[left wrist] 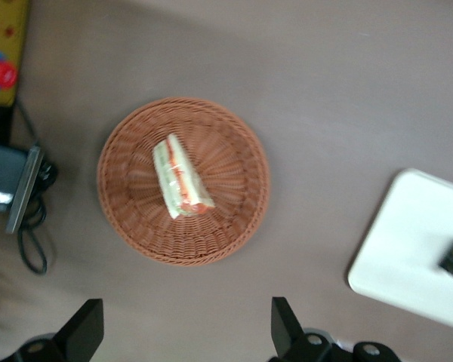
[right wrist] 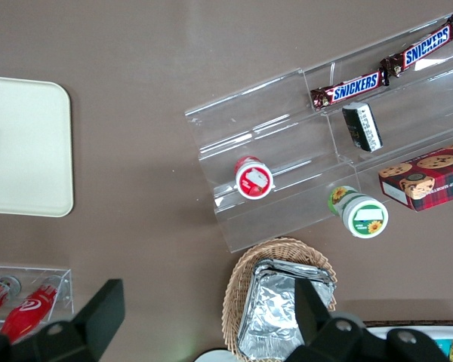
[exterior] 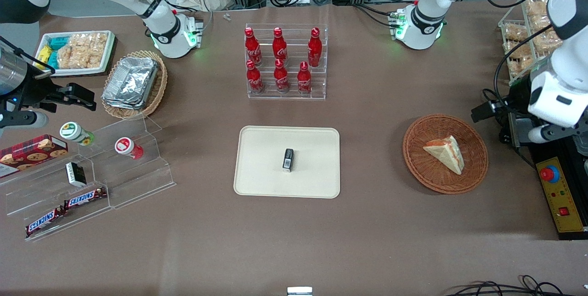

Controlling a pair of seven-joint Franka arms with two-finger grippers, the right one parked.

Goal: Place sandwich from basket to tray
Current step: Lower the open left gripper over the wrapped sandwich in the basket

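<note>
The sandwich (exterior: 445, 153), a pale bread wedge with orange-red and green filling, lies in the round reddish-brown basket (exterior: 415, 160). The left wrist view also shows the sandwich (left wrist: 180, 177) in the basket (left wrist: 234, 219). The cream tray (exterior: 262, 172) lies mid-table, toward the parked arm from the basket, and a small black object (exterior: 288, 160) lies on it. The tray's corner (left wrist: 404, 249) shows in the left wrist view. My left gripper (exterior: 488, 111) hangs high beside the basket, toward the working arm's end. It is open and empty (left wrist: 186, 332), with both fingers over bare table.
A yellow box with a red stop button (exterior: 556, 185) lies near the basket at the working arm's end. A rack of red cola bottles (exterior: 285, 61) stands farther from the camera than the tray. A clear stand with Snickers bars (exterior: 87, 181) and a tan foil-container basket (exterior: 135, 82) stand toward the parked arm's end.
</note>
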